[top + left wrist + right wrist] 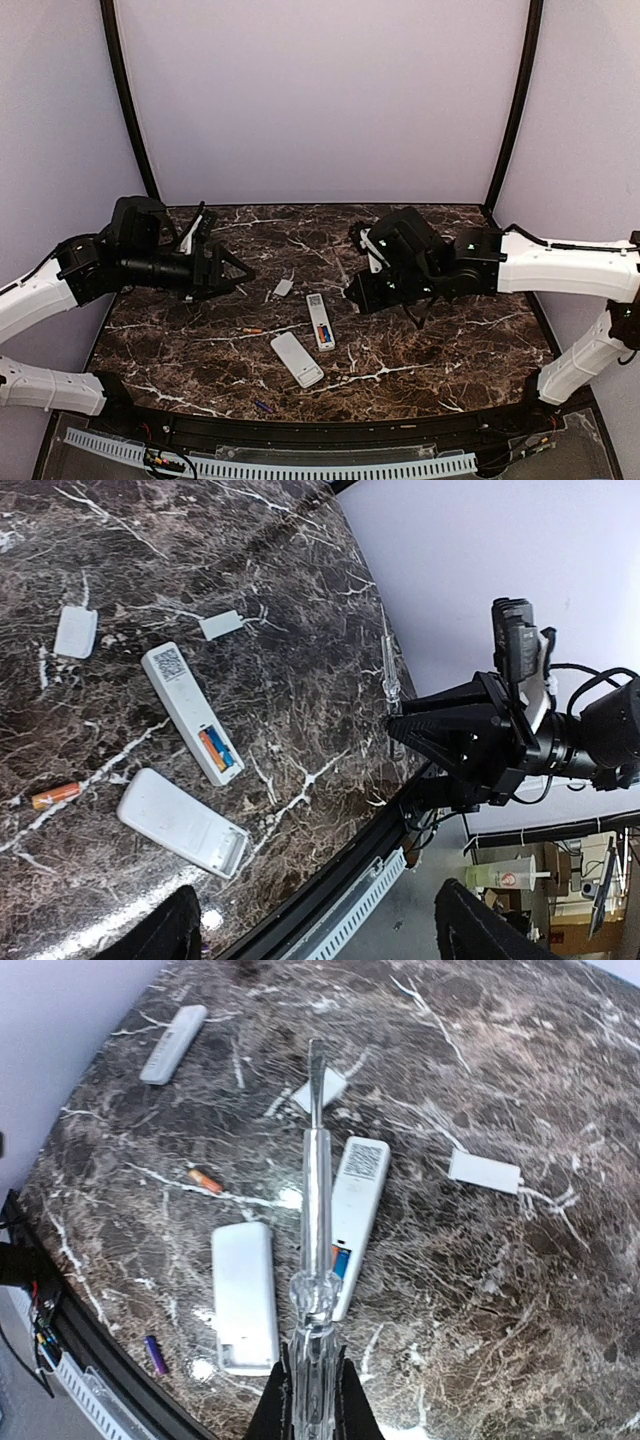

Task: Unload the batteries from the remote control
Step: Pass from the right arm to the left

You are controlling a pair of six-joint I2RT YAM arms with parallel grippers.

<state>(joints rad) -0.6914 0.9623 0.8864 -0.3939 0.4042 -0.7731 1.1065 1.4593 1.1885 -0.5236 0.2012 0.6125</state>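
Note:
A slim white remote control (320, 322) (185, 705) (358, 1195) lies mid-table, back up, with its compartment open. Orange and blue batteries (217, 750) (338, 1258) sit inside it. A wider white remote (297, 359) (245, 1295) lies beside it, its end compartment open. A loose orange battery (252, 329) (55, 795) and a purple one (262, 406) (155, 1355) rest on the marble. My right gripper (312, 1400) (352, 292) is shut on a clear screwdriver (316, 1200), whose shaft points over the slim remote. My left gripper (320, 935) (240, 270) hangs open at the left, holding nothing.
Two small white covers (76, 632) (220, 625) lie on the marble table (450, 340) beyond the remotes. A third white remote (173, 1043) rests farther off by the left wall. The table's near edge carries a slotted white cable duct (300, 468).

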